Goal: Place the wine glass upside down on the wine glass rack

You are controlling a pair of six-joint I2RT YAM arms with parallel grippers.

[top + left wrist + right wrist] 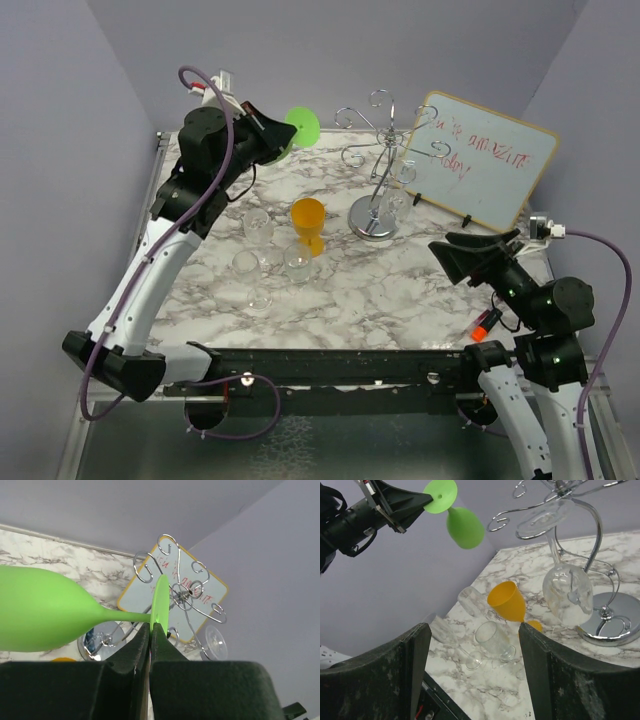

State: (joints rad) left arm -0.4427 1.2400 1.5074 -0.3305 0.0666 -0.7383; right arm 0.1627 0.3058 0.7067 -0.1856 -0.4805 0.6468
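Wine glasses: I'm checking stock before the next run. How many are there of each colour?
Green glass: 1
Orange glass: 1
Clear glass hanging on the rack: 1
Clear glasses on the table: 3, as far as their overlap lets me tell
Total: 6

Left gripper (281, 130) closed on green wine glass (304, 127) near the marble surface's (400, 290) far edge, left of wine glass rack (376, 222).
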